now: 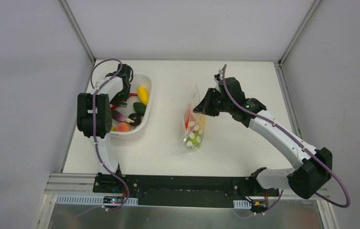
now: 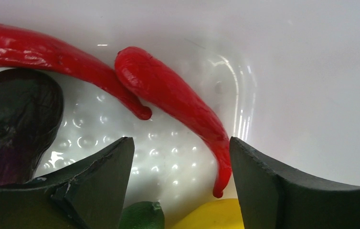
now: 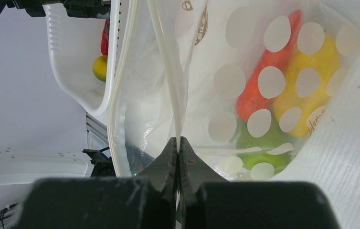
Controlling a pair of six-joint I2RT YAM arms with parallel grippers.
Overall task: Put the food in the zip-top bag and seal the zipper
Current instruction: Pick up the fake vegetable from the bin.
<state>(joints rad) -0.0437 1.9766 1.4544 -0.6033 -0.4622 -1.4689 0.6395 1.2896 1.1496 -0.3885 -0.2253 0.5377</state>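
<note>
right jaws pinching zip-top bag (image 3: 228, 78) rim

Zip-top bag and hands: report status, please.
Left hand open over red chili in tub. Right hand shut on zip-top bag edge, food inside. No obstruction seen.

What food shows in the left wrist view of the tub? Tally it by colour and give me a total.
Red: 2, the long chilli and the short chilli
Dark purple piece: 1
Green piece: 1
Yellow piece: 1
Total: 5
</note>
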